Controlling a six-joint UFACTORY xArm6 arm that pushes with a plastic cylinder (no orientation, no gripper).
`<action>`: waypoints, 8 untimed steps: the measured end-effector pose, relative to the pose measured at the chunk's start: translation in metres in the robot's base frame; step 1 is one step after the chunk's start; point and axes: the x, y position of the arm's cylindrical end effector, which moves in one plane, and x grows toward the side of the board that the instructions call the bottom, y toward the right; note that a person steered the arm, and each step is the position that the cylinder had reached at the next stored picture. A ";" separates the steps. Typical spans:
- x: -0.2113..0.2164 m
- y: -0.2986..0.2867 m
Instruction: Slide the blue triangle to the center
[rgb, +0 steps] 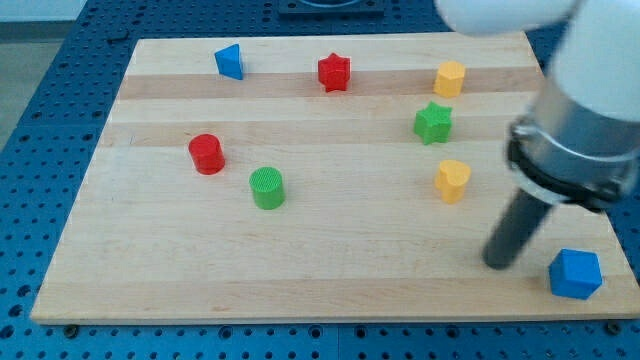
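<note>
Wooden surface (330, 270) seen from above and slightly in front, resting on a blue perforated bench (40, 100). The arm (590, 120) enters from the view's upper right; its end effector is a plain dark rod with no jaws, so it neither opens, closes nor grips anything. My tip (499, 264) meets the board at about 4 o'clock from the board's middle, free of every block. The blue cube (575, 274) lies just beside the tip at its 3 o'clock, near the board's lower right corner, with a gap between them. The nearer yellow block (452, 180) sits at 11 o'clock from the tip, apart from it.

The blue triangle (229, 62) stands near the board's upper left edge, at roughly 10 o'clock from the middle and well apart from the tip. The red star (334, 72) is at its 3 o'clock; further along the same upper band is a second yellow block (449, 78). The green star (433, 122) lies just below that, at its 7 o'clock. The red cylinder (207, 154) is left of centre, with the green cylinder (267, 188) near it at 4 o'clock.
</note>
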 end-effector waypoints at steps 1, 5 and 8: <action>-0.050 -0.060; -0.228 -0.294; -0.336 -0.358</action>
